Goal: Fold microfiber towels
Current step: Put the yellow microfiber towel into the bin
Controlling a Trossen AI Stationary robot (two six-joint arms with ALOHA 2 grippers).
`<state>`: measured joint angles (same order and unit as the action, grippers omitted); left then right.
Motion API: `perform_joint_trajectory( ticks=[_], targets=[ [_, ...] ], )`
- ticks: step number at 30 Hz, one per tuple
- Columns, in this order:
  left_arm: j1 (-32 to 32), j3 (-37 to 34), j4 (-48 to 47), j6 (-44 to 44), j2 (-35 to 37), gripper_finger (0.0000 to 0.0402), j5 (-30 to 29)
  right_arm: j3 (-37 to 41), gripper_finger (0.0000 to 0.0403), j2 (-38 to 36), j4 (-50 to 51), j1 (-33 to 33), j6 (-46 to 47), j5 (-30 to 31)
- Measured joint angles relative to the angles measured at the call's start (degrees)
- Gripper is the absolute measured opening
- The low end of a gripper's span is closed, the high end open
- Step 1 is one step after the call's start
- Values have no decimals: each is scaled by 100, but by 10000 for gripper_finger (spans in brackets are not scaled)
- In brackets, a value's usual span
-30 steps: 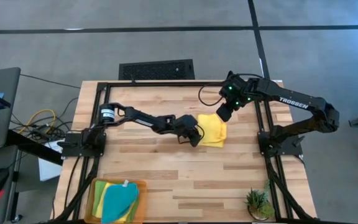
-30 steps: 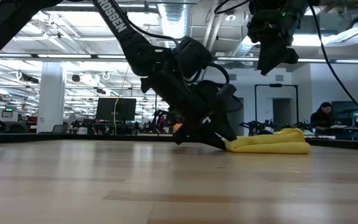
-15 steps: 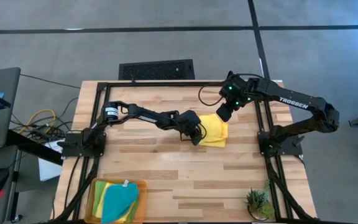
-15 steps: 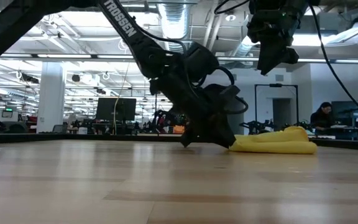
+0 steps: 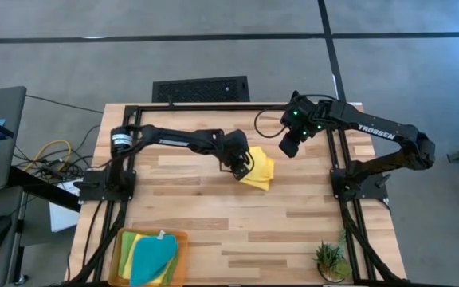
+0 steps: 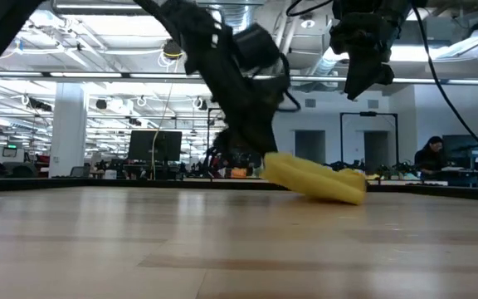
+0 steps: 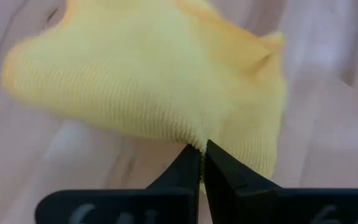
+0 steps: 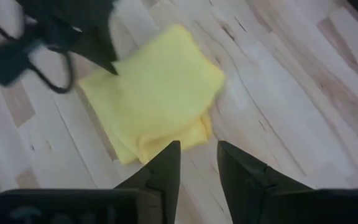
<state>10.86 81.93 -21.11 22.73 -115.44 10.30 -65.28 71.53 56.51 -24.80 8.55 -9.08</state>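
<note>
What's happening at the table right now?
The left gripper is shut on the edge of a folded yellow towel near the middle of the wooden table, with that edge raised off the surface in the low view. The right gripper hovers open above the towel, touching nothing. Three more towels, yellow, lime green and teal, lie in the orange tray at the table's near left corner. A small potted plant stands at the near right.

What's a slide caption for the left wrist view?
Left gripper shut on the edge of a folded yellow towel, lifting it off the wooden table.
</note>
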Motion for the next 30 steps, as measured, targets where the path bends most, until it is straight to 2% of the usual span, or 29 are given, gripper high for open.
perform_joint_trajectory(
  ticks=[9, 15, 19, 24, 30],
  targets=[
    [-68, 2, -1043, 11, 556, 0, -2, 0, 128, 0, -2, 2, -172, 6],
    [-86, 2, -1208, 69, 593, 0, 25, 0, 127, 0, -27, -7, -460, 15],
    [-86, 4, -1421, -246, 689, 0, 261, 0, 127, 0, -44, -4, -493, 17],
    [-90, 4, -2292, -557, 837, 0, 303, 0, 127, 0, -44, 2, -604, 15],
    [-313, 4, -3117, -374, 1173, 0, 401, 0, 127, 0, -44, 2, -908, -3]
  ],
)
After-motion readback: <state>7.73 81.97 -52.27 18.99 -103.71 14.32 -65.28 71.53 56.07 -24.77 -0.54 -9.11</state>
